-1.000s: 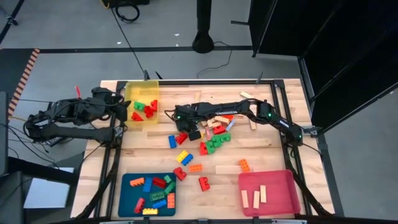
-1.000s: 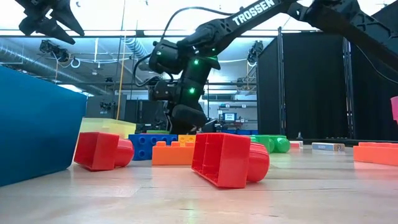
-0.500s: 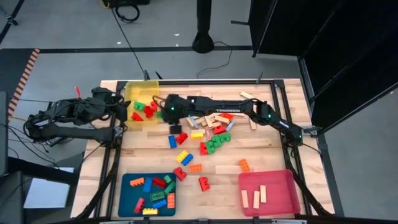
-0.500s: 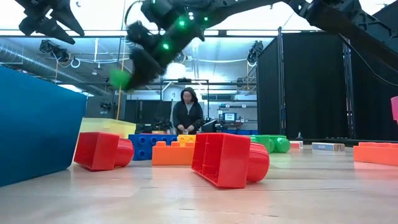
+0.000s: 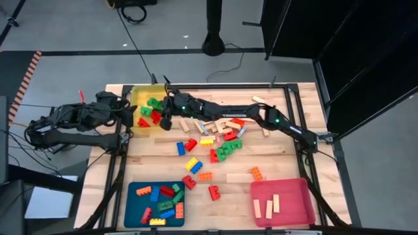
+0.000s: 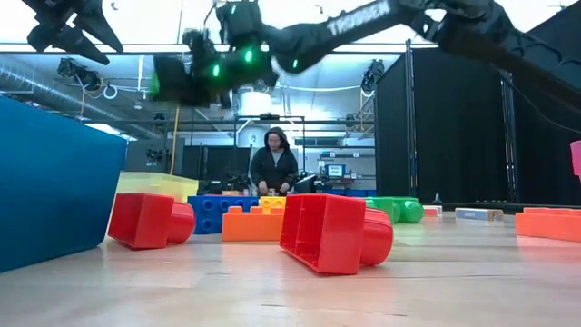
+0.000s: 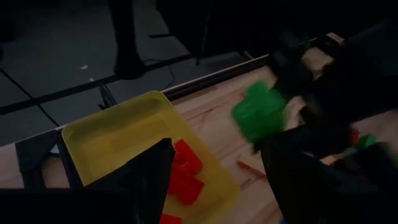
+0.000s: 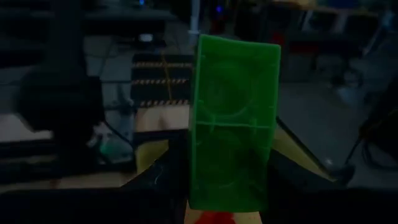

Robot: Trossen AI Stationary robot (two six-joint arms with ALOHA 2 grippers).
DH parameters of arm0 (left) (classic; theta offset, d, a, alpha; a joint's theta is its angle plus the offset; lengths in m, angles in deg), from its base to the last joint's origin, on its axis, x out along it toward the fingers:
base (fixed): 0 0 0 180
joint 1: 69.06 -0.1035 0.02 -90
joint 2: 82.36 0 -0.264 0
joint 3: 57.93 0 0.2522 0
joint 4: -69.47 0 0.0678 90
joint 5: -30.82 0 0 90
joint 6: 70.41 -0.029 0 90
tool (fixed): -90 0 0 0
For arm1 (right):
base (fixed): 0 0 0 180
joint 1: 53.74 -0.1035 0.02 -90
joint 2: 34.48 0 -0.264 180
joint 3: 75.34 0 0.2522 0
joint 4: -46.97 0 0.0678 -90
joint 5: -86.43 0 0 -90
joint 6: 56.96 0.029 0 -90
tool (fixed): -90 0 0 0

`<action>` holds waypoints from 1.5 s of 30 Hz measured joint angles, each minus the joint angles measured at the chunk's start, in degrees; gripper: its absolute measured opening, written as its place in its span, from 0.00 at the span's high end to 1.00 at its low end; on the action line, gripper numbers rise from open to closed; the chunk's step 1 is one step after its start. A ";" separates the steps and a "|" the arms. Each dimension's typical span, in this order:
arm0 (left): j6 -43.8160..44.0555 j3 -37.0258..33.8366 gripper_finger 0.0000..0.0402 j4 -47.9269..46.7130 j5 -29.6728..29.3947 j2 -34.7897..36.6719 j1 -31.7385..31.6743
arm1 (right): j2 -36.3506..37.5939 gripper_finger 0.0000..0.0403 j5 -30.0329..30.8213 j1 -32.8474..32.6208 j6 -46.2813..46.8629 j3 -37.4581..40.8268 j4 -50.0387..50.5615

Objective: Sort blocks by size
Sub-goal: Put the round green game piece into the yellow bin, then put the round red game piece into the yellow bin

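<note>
We've got the right gripper [image 5: 159, 108] clamping a green studded brick [image 8: 233, 121] (glossy plastic, rectangular) above the yellow tray [image 5: 137, 96], left gripper [image 5: 123, 108] beside the tray, can't tell its opening.

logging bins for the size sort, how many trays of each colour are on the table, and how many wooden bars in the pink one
yellow tray: 1
blue tray: 1
pink tray: 1
total trays: 3
wooden bars in the pink tray: 3
</note>
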 joint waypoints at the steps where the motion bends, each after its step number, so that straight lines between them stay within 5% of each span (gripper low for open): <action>1: 0.00 0.00 0.37 -0.02 0.00 -0.02 0.00 | -0.42 0.64 0.65 0.17 1.05 0.29 0.96; 8: 0.00 0.00 0.37 -0.42 0.00 -0.07 0.02 | -5.19 0.64 1.68 1.85 6.24 -2.87 -3.08; 15: 0.00 0.00 0.37 -0.48 -0.04 -0.07 0.01 | -12.42 0.63 -7.35 2.40 7.59 -10.37 -1.85; 22: -0.02 0.00 0.37 -1.07 -0.04 -0.07 0.02 | -12.10 0.29 -6.68 1.61 9.66 -9.81 -0.86; 27: -0.02 0.00 0.37 -1.72 -0.03 -0.06 0.02 | -9.94 0.23 -7.49 1.41 8.62 -10.33 1.48; 31: -0.02 0.00 0.37 -2.62 0.68 -0.07 0.02 | -3.68 0.25 -10.90 1.07 5.23 -10.35 12.50; 37: -0.01 0.00 0.37 -3.43 0.85 -0.07 0.02 | 5.79 0.30 -17.34 -0.97 -12.89 -10.48 41.69; 40: -0.02 0.00 0.37 -3.43 0.78 -0.07 0.02 | 6.16 0.31 -17.97 -3.13 -21.66 -10.50 53.73; 45: -0.02 0.00 0.37 -3.43 0.66 -0.07 0.02 | 1.27 0.29 -18.34 -6.53 -28.42 -10.35 57.04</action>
